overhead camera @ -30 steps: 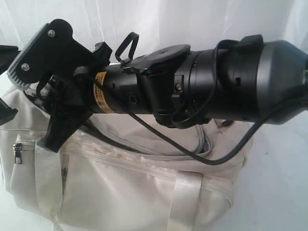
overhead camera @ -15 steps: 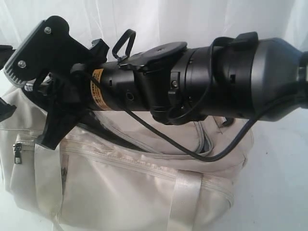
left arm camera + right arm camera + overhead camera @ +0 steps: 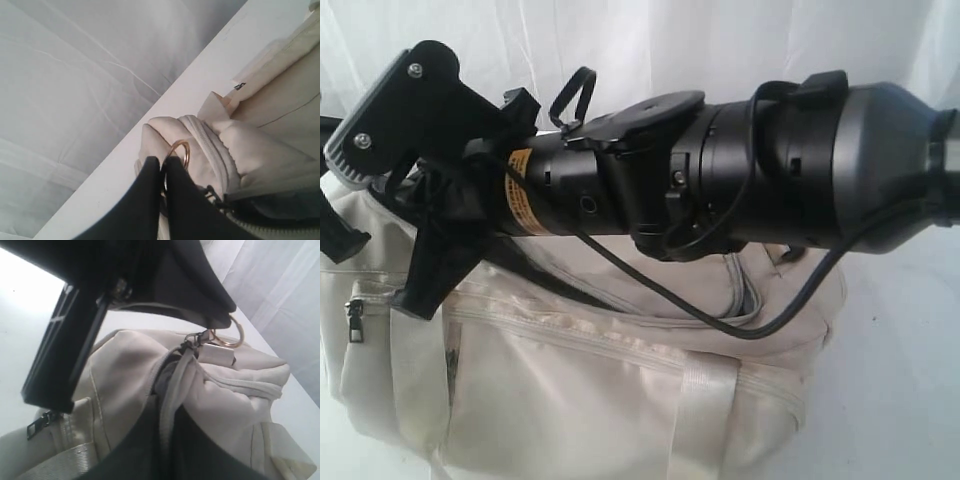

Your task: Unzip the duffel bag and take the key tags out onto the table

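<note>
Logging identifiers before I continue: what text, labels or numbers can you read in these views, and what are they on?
On the right arm, yellow label: dark print, too blurred to read.
On the duffel bag: no lettering visible.
No other text shows.

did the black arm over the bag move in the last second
Yes: the arm slid slightly left against the side zipper pull on the bag, which stayed put.

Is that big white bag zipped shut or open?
Partly open: dark lining shows between the bag's parted zipper edges.
</note>
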Motion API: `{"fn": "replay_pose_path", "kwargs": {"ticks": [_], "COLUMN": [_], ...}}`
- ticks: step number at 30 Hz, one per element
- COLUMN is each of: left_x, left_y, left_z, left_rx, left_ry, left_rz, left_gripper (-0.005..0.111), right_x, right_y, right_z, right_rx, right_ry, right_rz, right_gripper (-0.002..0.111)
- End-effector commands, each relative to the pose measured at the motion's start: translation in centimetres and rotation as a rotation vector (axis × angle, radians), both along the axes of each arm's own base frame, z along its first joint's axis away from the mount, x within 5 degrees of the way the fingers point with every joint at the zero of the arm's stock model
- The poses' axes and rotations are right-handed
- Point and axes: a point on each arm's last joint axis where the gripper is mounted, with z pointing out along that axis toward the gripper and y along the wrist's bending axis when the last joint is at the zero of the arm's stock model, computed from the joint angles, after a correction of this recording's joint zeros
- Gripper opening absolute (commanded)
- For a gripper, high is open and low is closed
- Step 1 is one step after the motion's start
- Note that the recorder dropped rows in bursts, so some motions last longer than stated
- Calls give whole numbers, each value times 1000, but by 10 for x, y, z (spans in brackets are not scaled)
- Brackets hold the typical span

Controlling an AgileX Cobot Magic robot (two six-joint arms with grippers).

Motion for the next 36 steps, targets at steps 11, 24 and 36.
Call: {"fn": "replay_pose_path", "kwargs": {"ticks": [11, 24, 36], "left_x": [8, 16, 23], "left_y": [17, 21, 20], "left_z": [1, -6, -3], "left_rx": [75, 107, 114], "left_ry": [-30, -7, -10], "left_rz": [185, 248, 261], "left_gripper": [0, 0, 0], "right_x": [-7, -13, -25], "right_y": [-1, -11, -17], "right_z": [8, -3, 5], "right_rx": [28, -13, 17], "right_ry": [6, 17, 38], "right_rz": [67, 69, 153], "right_gripper": [0, 0, 0]}}
